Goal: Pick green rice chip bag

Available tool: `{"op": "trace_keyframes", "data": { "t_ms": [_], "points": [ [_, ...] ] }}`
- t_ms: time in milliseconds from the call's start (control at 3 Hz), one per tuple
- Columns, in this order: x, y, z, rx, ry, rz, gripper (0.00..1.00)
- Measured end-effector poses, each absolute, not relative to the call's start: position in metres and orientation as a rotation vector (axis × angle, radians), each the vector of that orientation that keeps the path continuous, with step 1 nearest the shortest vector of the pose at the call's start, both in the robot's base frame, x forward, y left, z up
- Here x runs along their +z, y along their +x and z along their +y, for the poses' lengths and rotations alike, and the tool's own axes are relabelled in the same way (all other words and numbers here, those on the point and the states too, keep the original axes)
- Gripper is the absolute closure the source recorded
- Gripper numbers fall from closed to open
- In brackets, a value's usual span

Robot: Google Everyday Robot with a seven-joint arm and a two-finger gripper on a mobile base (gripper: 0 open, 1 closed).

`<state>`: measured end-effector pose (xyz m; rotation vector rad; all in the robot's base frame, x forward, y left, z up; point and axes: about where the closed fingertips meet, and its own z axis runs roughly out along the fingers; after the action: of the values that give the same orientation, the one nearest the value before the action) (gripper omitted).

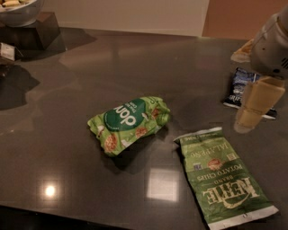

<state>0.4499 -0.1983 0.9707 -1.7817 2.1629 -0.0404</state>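
Note:
The green rice chip bag point(129, 123) lies on its side near the middle of the dark table point(90, 76). It is puffy and bright green, with a dark green round logo and pictures of tan rice cakes. My gripper point(253, 108) hangs at the right edge of the camera view, well to the right of the bag and apart from it, above the table between the small dark blue bag point(245, 87) and the flat Kettle chips bag point(223, 177). It holds nothing.
The olive-green Kettle potato chips bag lies flat at the front right. The dark blue bag lies at the right, partly behind my gripper. A white bowl point(20, 10) on a dark block stands at the far left corner.

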Motion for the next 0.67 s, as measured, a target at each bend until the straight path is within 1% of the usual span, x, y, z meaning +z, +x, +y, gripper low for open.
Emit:
{"op": "trace_keyframes", "data": {
  "t_ms": [667],
  "points": [
    [0.945,0.477,-0.132,0.111,-1.981,1.933,0.00]
  ]
}}
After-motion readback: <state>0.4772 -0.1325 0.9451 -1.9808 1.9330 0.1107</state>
